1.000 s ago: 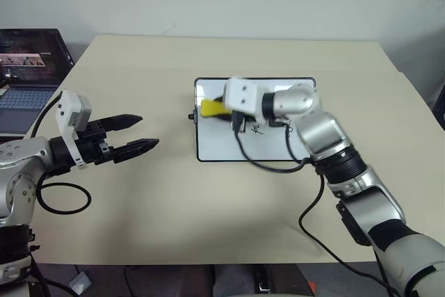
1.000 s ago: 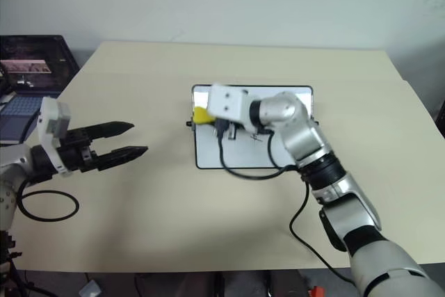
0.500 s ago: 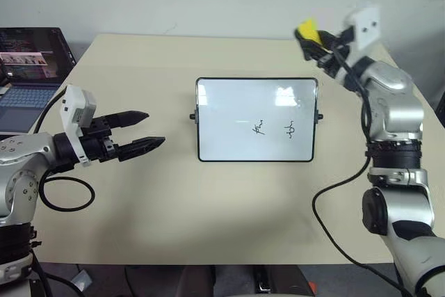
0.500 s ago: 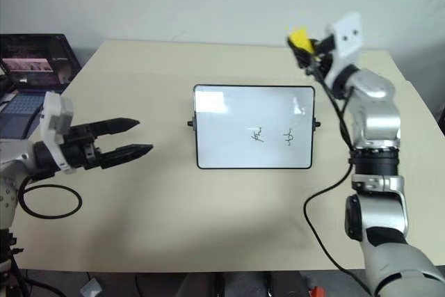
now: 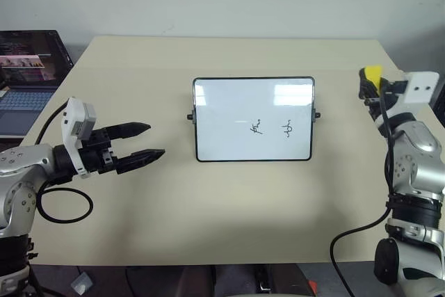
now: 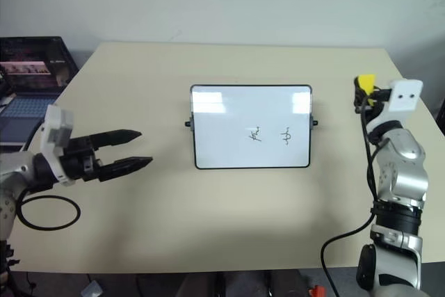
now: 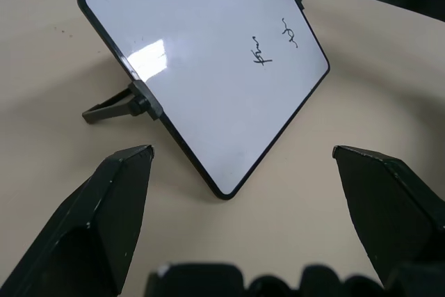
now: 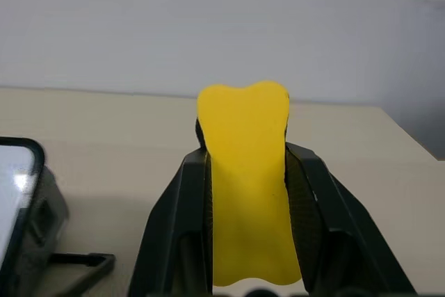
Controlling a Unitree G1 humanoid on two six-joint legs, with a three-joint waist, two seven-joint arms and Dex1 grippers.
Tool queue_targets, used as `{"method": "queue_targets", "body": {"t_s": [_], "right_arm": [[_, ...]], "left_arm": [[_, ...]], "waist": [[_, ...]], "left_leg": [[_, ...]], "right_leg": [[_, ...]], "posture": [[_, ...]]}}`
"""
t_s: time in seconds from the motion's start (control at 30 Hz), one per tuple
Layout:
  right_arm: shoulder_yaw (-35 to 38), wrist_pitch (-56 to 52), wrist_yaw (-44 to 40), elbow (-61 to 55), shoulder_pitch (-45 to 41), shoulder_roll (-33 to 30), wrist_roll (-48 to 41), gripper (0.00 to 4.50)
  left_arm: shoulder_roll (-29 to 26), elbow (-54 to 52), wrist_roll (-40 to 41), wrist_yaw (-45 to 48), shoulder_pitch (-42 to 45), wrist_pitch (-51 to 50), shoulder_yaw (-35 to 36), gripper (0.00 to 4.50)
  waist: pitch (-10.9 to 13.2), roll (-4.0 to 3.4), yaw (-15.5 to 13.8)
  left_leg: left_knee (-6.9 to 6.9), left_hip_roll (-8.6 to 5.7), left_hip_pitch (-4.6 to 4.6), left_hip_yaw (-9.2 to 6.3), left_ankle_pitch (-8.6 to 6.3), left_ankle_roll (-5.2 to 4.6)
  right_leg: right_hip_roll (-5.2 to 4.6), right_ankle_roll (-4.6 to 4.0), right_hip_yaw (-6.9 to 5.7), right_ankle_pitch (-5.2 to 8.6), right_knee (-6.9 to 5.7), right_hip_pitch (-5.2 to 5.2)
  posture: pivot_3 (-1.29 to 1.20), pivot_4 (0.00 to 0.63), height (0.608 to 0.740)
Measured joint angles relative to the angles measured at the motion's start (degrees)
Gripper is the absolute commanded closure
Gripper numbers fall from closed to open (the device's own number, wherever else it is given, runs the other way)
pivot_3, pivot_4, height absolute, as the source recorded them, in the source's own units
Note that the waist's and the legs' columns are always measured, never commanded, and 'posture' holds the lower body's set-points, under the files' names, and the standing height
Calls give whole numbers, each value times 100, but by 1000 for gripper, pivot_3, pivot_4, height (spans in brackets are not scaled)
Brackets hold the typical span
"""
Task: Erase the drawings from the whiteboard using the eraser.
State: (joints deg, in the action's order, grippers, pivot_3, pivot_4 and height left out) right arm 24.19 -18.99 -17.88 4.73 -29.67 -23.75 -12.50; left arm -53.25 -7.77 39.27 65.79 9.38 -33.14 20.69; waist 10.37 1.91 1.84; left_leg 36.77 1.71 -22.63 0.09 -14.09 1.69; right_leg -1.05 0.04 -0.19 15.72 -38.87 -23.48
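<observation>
whiteboard [image 5: 253,119] propped on its stand mid-table [image 5: 208,206], two drawings [image 5: 272,129] on its right half, left half blank. eraser [image 8: 248,179] clamped between right gripper [image 5: 372,85] fingers, raised off to the board's right, well apart from it. left gripper [image 5: 142,145] spread wide, empty, left of the board. laptop [image 5: 28,74] far left.

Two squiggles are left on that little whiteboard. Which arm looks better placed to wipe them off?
The right, most likely. Its right gripper is shut on the yellow eraser, and the drawings sit on the whiteboard half nearer that arm. The left gripper is open and holds nothing.
</observation>
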Motion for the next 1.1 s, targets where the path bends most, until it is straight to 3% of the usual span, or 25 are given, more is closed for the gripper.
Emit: {"method": "queue_targets", "body": {"t_s": [0.4,1.1], "right_arm": [[188,399,549,226,-16,-104,-52,3410],[89,443,572,306,-7,-221,-399,3410]], "left_arm": [[72,-8,0,-43,50,11,-2,0],[79,-236,113,-389,187,-174,-24,0]], "waist": [[0,-1,0],[1,-1,-1]], "left_leg": [[3,-1,3,7,0,0],[3,-1,5,8,0,0]], "right_leg": [[3,18,12,10,-1,1],[4,0,14,-1,-3,0]], "posture": [[0,150,740],[0,150,740]]}}
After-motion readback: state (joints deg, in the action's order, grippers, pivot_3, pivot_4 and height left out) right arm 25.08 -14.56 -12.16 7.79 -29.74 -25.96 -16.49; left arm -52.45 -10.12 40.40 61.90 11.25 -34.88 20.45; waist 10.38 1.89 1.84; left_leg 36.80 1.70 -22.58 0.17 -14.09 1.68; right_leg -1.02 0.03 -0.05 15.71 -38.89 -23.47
